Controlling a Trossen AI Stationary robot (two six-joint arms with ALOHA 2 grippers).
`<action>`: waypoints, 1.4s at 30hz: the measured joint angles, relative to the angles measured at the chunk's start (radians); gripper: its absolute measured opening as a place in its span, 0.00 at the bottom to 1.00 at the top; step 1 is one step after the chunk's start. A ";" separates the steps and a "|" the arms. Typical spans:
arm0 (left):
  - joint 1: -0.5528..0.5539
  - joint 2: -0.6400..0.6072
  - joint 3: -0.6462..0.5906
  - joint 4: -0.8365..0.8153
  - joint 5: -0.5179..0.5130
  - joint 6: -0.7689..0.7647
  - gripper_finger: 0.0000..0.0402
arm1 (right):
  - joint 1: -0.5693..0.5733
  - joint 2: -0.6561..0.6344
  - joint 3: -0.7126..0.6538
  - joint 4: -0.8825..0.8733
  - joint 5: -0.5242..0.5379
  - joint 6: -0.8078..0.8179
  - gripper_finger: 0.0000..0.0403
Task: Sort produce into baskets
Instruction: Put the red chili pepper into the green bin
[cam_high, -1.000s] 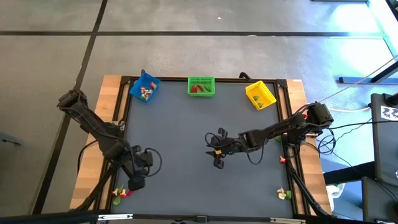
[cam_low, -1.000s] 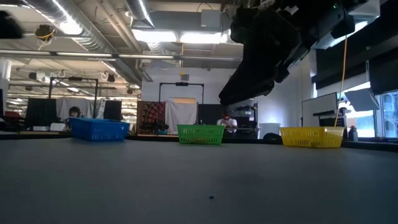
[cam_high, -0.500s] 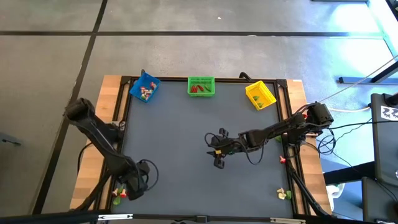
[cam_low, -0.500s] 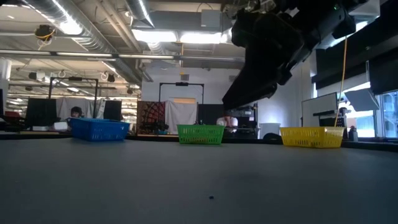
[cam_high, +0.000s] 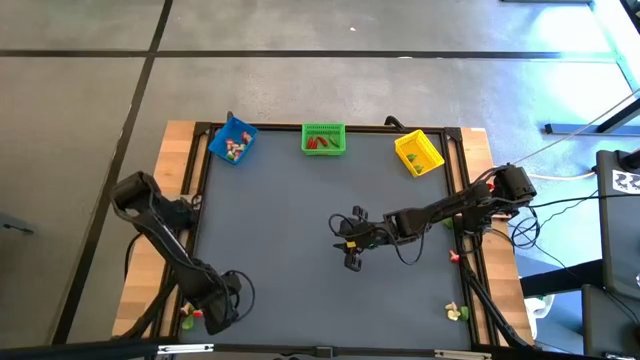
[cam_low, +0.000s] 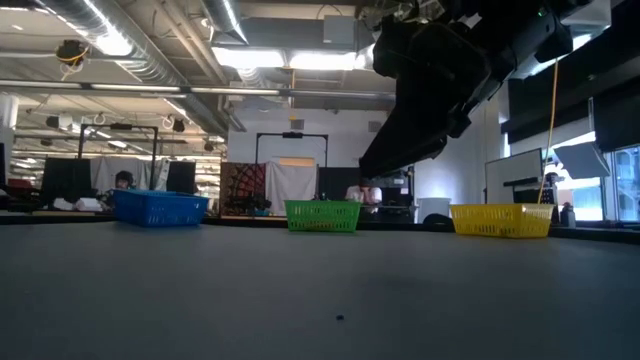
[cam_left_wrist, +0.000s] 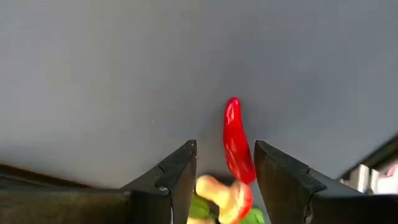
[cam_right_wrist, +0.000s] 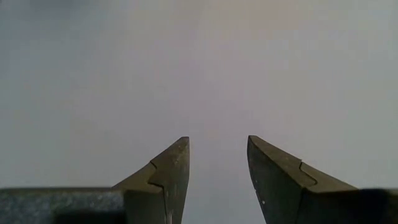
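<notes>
Beyond dark mat (cam_low: 300, 290) — lit workshop, ceiling ducts (cam_low: 150, 40), baskets (cam_low: 322, 216) at far edge.

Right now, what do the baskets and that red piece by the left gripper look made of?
Blue basket, green basket, yellow basket: likely moulded plastic, going by the slatted walls and saturated colour. Red piece, chilli-shaped, lying between the open fingers of the left gripper: probably glossy plastic, with a bright highlight along it.

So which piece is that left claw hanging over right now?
Look at the table's near left corner, where the left claw hangs open. Between its fingers lies a red chilli pepper: long, thin and glossy, unlike the stubby yellowish and green pieces beside it.
</notes>
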 joint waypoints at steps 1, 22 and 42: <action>0.000 0.007 0.000 0.005 0.000 0.000 0.39 | 0.000 0.000 0.000 0.000 0.000 -0.001 0.40; -0.002 0.011 -0.070 0.101 -0.003 0.160 0.10 | -0.001 0.000 0.000 -0.003 0.018 -0.003 0.40; 0.109 -0.264 -0.077 0.074 -0.257 0.356 0.10 | -0.001 0.000 0.000 0.053 0.013 -0.002 0.40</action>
